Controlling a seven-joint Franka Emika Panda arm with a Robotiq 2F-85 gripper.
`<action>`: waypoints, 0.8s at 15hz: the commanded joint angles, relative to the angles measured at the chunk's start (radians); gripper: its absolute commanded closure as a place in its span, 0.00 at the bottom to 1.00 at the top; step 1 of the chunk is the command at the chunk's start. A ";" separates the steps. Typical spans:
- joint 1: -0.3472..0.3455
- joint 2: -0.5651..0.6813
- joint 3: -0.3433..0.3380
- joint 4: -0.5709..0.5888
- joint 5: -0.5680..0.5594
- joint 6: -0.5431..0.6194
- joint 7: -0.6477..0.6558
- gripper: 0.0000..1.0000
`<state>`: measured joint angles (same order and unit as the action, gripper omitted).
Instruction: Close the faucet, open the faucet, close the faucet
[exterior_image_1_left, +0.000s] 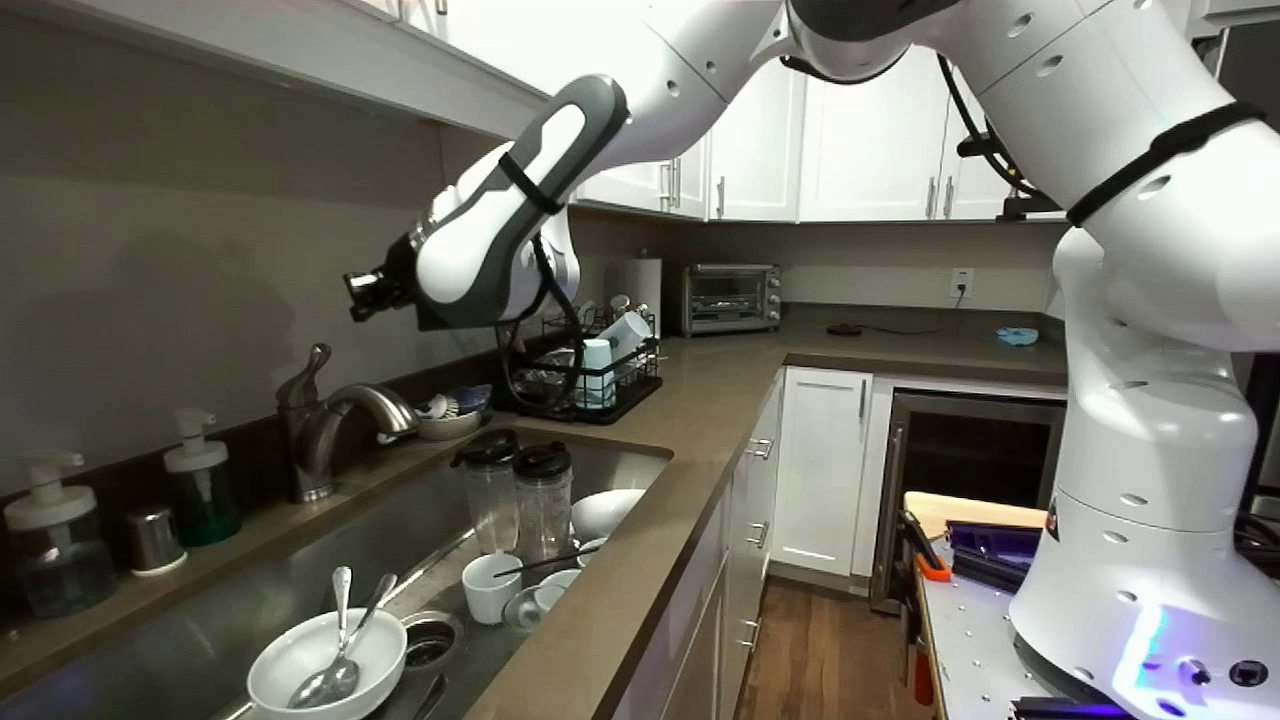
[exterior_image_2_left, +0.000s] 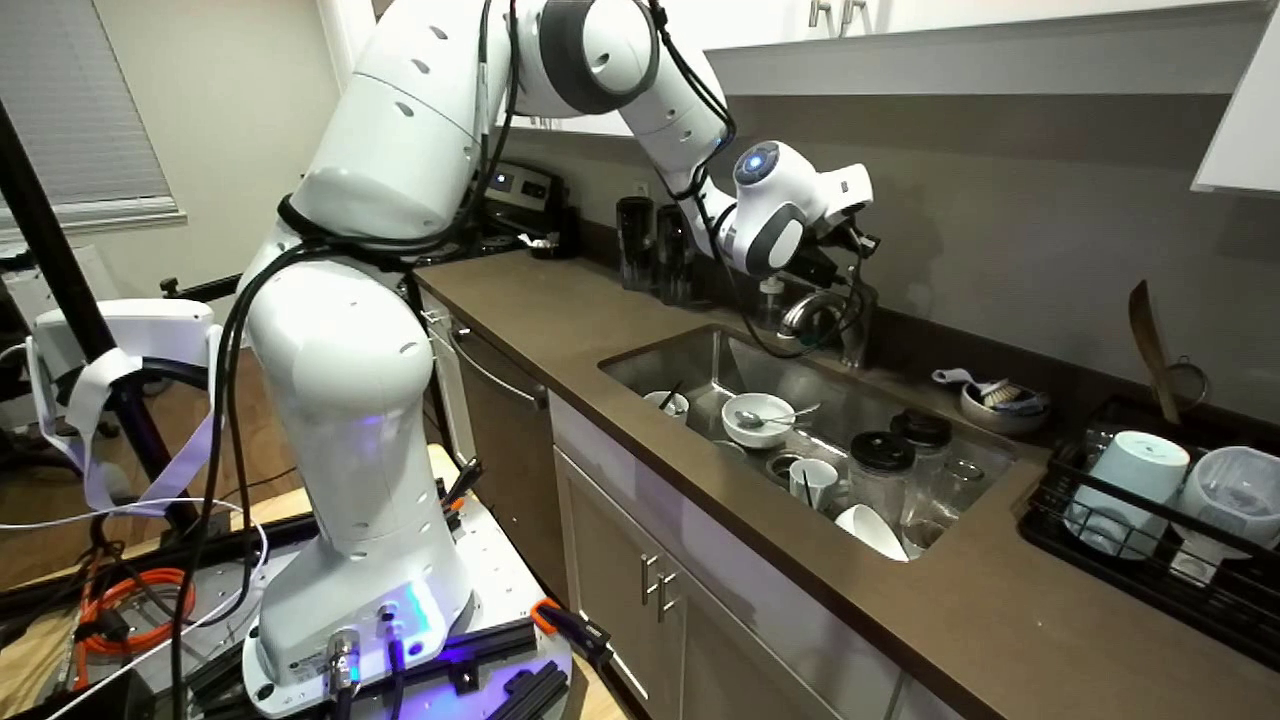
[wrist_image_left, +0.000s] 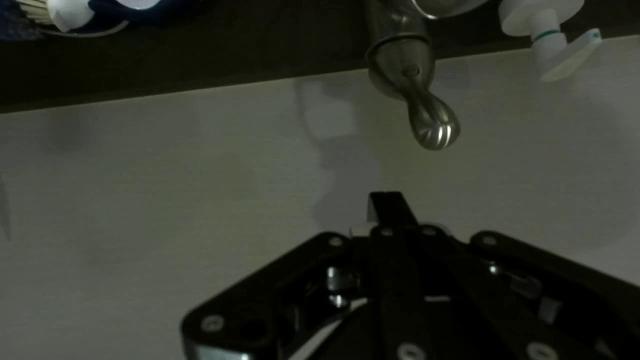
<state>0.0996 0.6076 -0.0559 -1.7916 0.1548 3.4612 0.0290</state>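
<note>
The chrome faucet (exterior_image_1_left: 312, 450) rises behind the sink, its spout curving out over the basin. Its slim lever (exterior_image_1_left: 305, 378) points upward in an exterior view, and no water stream is visible below the spout. In the wrist view the rounded lever (wrist_image_left: 434, 122) hangs from the top, just beyond the fingertips. My gripper (exterior_image_1_left: 360, 292) is above the faucet, near the back wall, with a gap between it and the lever. The gripper's fingers (wrist_image_left: 392, 210) are pressed together with nothing between them. In an exterior view the faucet (exterior_image_2_left: 855, 335) is partly covered by hanging cables.
The sink (exterior_image_2_left: 720, 350) holds a white bowl (exterior_image_2_left: 757, 418), mugs and clear bottles. Soap dispensers (exterior_image_1_left: 200, 475) stand beside the faucet. A small bowl with a brush (exterior_image_2_left: 1000, 405) and a black dish rack (exterior_image_2_left: 1150, 530) sit on the counter. White cabinets hang overhead.
</note>
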 joint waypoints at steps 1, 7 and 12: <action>0.006 -0.062 -0.008 -0.068 0.006 -0.013 -0.003 1.00; -0.006 -0.103 0.002 -0.102 -0.012 -0.048 0.003 1.00; -0.020 -0.114 0.020 -0.098 -0.031 -0.125 0.006 1.00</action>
<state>0.0976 0.5369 -0.0564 -1.8580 0.1483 3.3966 0.0290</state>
